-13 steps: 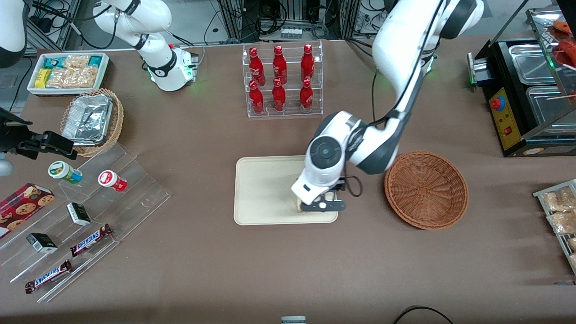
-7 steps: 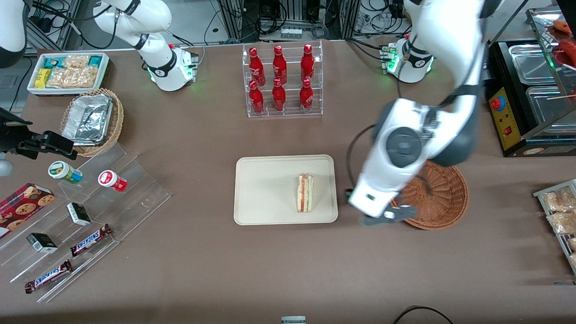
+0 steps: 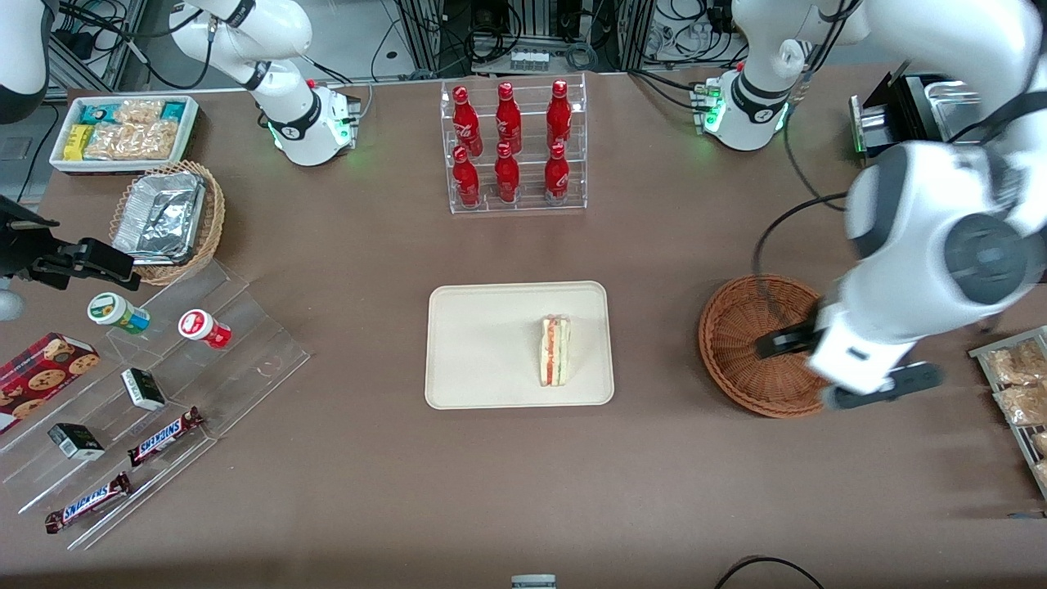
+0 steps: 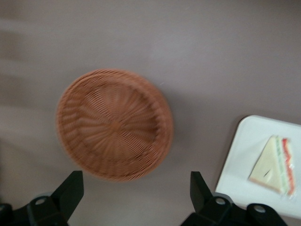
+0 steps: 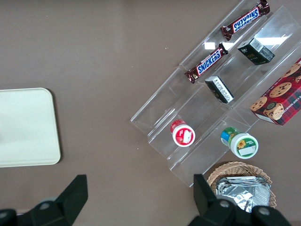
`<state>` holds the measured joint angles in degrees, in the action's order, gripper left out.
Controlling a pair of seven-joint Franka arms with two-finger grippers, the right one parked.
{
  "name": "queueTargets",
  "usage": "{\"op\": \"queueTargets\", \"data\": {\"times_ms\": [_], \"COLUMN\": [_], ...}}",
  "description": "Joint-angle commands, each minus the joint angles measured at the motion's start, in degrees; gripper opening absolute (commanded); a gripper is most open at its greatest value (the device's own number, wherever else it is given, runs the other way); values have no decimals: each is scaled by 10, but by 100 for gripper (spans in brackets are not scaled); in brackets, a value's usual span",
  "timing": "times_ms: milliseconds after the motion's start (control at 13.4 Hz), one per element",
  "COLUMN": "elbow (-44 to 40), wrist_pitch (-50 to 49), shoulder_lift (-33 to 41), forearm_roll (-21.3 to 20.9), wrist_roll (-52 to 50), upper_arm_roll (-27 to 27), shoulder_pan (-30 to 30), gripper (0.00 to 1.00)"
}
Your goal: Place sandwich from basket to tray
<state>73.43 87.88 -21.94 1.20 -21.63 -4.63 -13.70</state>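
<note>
Front view: we are seeing the sandwich (image 3: 555,352) standing on its edge on the tray (image 3: 483,343), near the tray edge closest to the basket (image 3: 752,343). The gripper (image 3: 851,372) is hanging above the basket's rim on the working arm's side, well apart from the tray.

Left wrist view: we are seeing the gripper (image 4: 134,190) with its fingers (image 4: 70,188) spread wide and gripping nothing. The basket (image 4: 114,124) is sitting on the brown table (image 4: 211,56), the sandwich (image 4: 276,165) standing on the tray (image 4: 244,155) beside it.
</note>
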Motion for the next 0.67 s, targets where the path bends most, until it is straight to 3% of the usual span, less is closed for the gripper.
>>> {"op": "queueTargets", "data": {"times_ms": [0,298,595], "elbow": [36,43,44], "wrist_pitch": [-56,-118,-148], "shoulder_lift": [61,118,145], "forearm_roll": [-1,-3,-5], "wrist_roll": [83,114,113], "upper_arm_roll": [36,103,121], "shoulder_pan": [46,124,151], "gripper": [100,100,100]}}
